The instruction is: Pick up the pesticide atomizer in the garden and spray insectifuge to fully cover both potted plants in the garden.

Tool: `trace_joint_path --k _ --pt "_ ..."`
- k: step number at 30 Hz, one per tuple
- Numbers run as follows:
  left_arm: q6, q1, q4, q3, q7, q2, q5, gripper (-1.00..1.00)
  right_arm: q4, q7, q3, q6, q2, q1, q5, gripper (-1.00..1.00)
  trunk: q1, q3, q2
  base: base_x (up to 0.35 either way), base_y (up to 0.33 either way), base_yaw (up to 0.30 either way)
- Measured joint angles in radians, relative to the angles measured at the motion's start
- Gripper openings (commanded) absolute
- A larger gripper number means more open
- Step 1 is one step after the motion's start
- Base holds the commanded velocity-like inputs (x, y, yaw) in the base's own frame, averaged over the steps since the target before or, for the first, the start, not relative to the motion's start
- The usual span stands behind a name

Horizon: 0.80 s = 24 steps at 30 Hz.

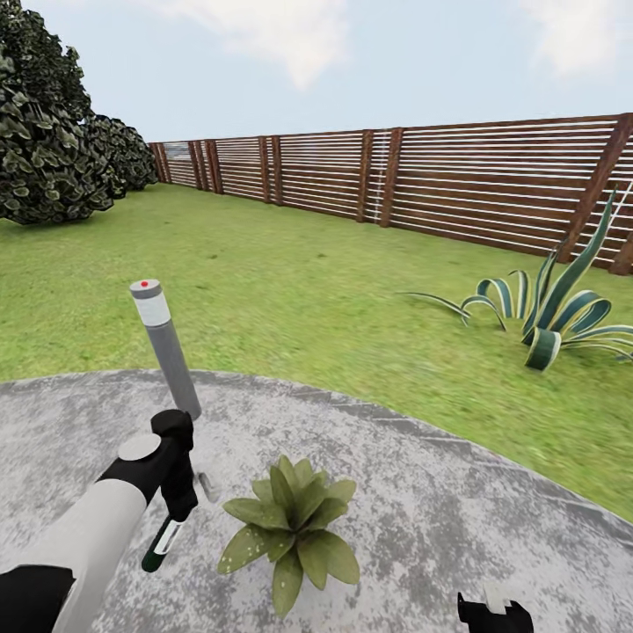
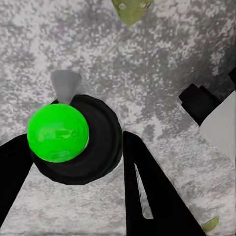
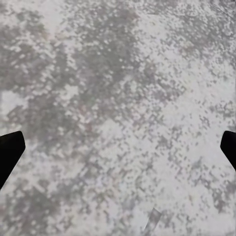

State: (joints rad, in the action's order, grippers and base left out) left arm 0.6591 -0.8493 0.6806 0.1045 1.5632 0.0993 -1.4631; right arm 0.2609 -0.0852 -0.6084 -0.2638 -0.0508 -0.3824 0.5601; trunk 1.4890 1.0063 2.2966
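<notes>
In the lower left of the head view, the left gripper on its white and black arm has its jaws clenched on the pesticide atomizer, a slim bottle with a white body and a dark green lower end that hangs down and tilts toward the lower left. It hangs above the round grey speckled stone patio, just left of the potted plant, a low rosette of broad pointed green leaves with pale speckles at lower centre. In the left wrist view the atomizer is seen end-on, a bright green dome in a black ring between the dark fingers, with a leaf tip at the top edge.

The right gripper shows at the bottom right edge of the head view; in the right wrist view its jaws stand released, wide apart, over bare patio stone.

A tall grey bollard lamp with a red dot stands behind the left gripper. A striped agave grows on the green lawn at right, before a brown slatted wooden fence; dark trees fill the upper left.
</notes>
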Motion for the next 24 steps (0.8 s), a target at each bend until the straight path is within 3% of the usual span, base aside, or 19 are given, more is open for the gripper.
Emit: trace_joint_path --k 4,9,12,15,18,21,23,24 --pt "-0.007 0.008 -0.001 0.027 0.0 0.013 -0.001 -1.0 0.0 0.0 0.0 0.0 0.0 0.0 0.001 1.0 0.0 0.0 0.0 0.006 0.005 0.0" --pt "-0.01 0.019 -0.004 0.033 0.0 0.016 0.0 -1.0 0.0 -0.001 0.0 0.0 0.0 0.0 0.002 1.0 0.0 0.0 0.0 0.0 0.0 0.0" --pt "-0.01 0.06 -0.001 0.032 0.0 0.016 0.006 -1.0 0.0 -0.001 0.0 0.0 0.0 0.0 0.002 1.0 0.0 0.0 0.0 0.0 0.0 0.0" --pt "-0.009 0.081 0.0 0.027 -0.006 0.005 0.011 -1.0 0.0 0.0 0.001 0.0 0.001 0.0 0.002 1.0 0.0 0.0 0.0 0.0 0.0 0.0" --pt "-0.009 0.085 0.007 0.028 -0.024 -0.027 0.013 -1.0 -0.001 -0.001 0.002 0.0 0.001 0.0 0.002 1.0 0.0 0.0 0.0 0.0 0.0 0.0" --pt "-0.014 0.086 0.075 0.019 -0.033 -0.043 0.017 -1.0 -0.001 0.0 0.002 0.0 0.001 0.0 0.002 1.0 0.0 0.0 0.0 0.0 0.0 0.0" --pt "-0.04 0.086 0.093 0.017 -0.035 -0.041 0.037 -1.0 -0.001 0.0 0.002 0.0 0.001 0.0 0.002 1.0 0.0 0.0 0.0 0.0 0.0 0.0" --pt "-0.068 0.086 0.099 0.017 -0.037 -0.039 0.068 -1.0 -0.001 0.0 0.002 0.0 0.001 0.0 0.002 1.0 0.0 0.0 0.0 0.0 0.0 0.0"
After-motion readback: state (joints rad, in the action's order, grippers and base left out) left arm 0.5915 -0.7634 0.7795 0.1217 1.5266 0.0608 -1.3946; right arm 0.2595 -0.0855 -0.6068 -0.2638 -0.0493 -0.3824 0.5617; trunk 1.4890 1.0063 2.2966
